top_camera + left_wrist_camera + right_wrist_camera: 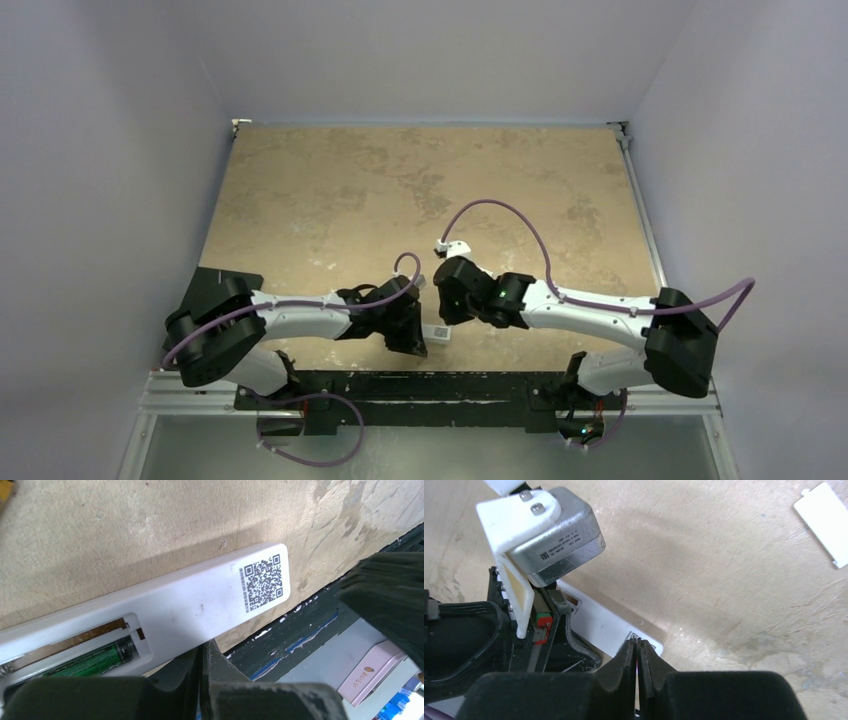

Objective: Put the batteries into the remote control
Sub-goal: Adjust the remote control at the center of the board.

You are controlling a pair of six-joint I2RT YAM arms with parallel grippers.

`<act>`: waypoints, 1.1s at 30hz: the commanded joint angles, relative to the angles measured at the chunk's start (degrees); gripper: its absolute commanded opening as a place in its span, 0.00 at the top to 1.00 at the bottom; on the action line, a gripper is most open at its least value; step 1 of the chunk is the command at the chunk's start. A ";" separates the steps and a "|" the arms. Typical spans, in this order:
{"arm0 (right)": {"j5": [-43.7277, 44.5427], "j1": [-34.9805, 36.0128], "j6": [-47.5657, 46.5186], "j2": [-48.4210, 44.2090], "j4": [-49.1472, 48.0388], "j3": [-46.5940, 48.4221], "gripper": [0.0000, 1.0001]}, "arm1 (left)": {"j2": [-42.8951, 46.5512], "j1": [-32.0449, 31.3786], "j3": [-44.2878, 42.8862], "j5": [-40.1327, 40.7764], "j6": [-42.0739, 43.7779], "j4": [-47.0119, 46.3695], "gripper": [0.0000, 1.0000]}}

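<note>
Slim white plastic remote control (pixel 200 605), lower centre, back up, greenish-black battery (pixel 95 662) seated. Light, stiff, slick: take by long edges. Jaws of left gripper (pixel 204 652) and right gripper (pixel 638 647) together, empty.

The mottled tan table (pixel 400 190) carries the white remote control (pixel 190 605) and a loose white cover (pixel 824 520).

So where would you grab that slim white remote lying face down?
Grip the slim white remote across its narrow width near the QR label, from above: it lies flat, and the open battery bay takes the other end.
</note>
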State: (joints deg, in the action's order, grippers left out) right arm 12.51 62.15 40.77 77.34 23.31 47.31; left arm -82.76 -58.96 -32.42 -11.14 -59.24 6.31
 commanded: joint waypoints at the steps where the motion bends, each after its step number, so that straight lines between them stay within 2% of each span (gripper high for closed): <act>1: 2.59 -1.09 -1.28 -3.06 2.01 -1.15 0.88 | -1.80 -0.73 -1.79 3.42 -0.17 -1.28 1.00; 7: 2.70 -1.82 -1.97 -3.51 2.47 -0.72 0.86 | -2.33 -1.88 -3.17 2.93 -0.26 -1.27 1.00; 13: 2.77 -2.82 -2.78 -4.36 2.70 0.00 0.78 | 0.72 -2.65 -3.75 4.67 -0.74 2.50 1.00; 18: 2.30 -4.40 -4.88 -5.28 2.96 0.49 0.73 | 5.23 -2.65 -5.72 5.95 -0.53 7.09 0.85; 28: 1.36 -8.25 -6.46 -7.88 3.80 1.36 0.68 | 8.92 -2.56 -19.00 14.97 5.21 23.14 0.61; 33: -0.07 -8.27 -6.51 -8.12 3.14 2.12 0.55 | 7.65 -1.95 -25.23 20.53 8.40 30.81 0.55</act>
State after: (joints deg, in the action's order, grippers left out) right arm 13.54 53.98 35.16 70.43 26.61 46.76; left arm -74.89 -61.25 -52.40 2.92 -54.98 28.51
